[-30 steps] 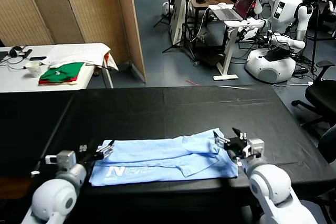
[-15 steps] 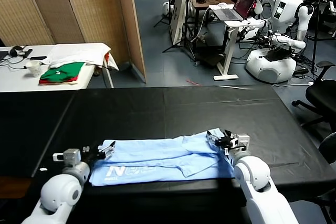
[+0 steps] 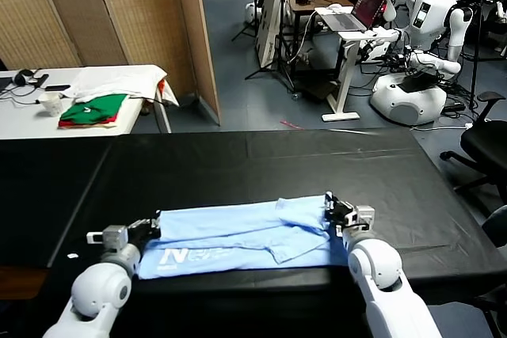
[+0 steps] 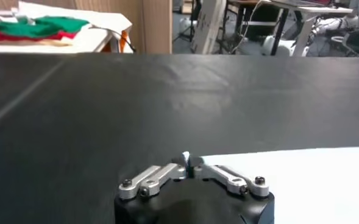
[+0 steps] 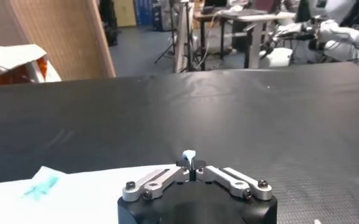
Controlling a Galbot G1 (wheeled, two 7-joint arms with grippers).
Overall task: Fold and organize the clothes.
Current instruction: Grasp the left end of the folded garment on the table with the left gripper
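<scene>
T-shirt (image 4: 301, 182) partly behind end effector (image 4: 189, 161)

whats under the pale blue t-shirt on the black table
The pale light-blue thin T-shirt lies flat on the black cloth-covered table. Only that black surface shows around it; whatever lies beneath the fabric is covered.

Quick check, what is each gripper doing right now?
Left gripper: shut on the far left edge of the T-shirt.
Right gripper: shut on the T-shirt's far right edge, a bit of fabric pinched between its fingertips.
</scene>
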